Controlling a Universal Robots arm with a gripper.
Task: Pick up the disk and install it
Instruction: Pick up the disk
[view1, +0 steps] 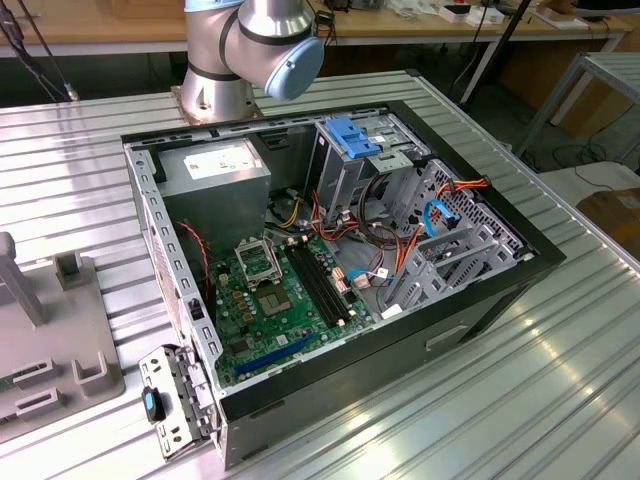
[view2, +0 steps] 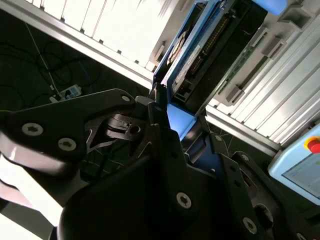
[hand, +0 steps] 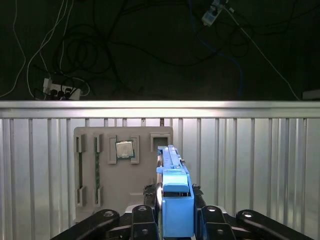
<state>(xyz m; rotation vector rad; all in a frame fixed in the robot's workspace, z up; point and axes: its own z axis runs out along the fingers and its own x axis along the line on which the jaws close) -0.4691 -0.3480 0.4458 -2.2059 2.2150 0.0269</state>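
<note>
Gripping the disk (hand: 172, 165) across its thickness, the gripper (hand: 176, 200) is pinching it between its black fingers (view2: 167, 145), one on each broad face, as both wrist views are showing. This hold is probably pressing on the labelled face and the circuit side. The disk is standing on edge and pointing away from the wrist, directly over the grey fixture tray (hand: 145, 175). Whether its far end is sitting in a tray slot or hanging just clear of it cannot be told.

In the first wrist view the tray is lying on the ribbed tabletop (hand: 250, 165) close to one edge. It is carrying a processor chip (hand: 124, 149) in a square recess and narrow parts in long slots beside it, so each part is presumably waiting in a fixed, known pose. Past that edge, loose cables (hand: 75, 50) are trailing across the dark floor.

In the exterior view the computer case (view1: 400, 345) is lying on its side near the middle of the tabletop with its side panel off. This is exposing the motherboard (view1: 270, 290) to approach from above. Toward the far edge, the power supply (view1: 215, 165) and the drive cage (view1: 352, 135) with its blue handle are sitting against the case's far wall. The arm base (view1: 245, 50) is standing just beyond them.
</note>
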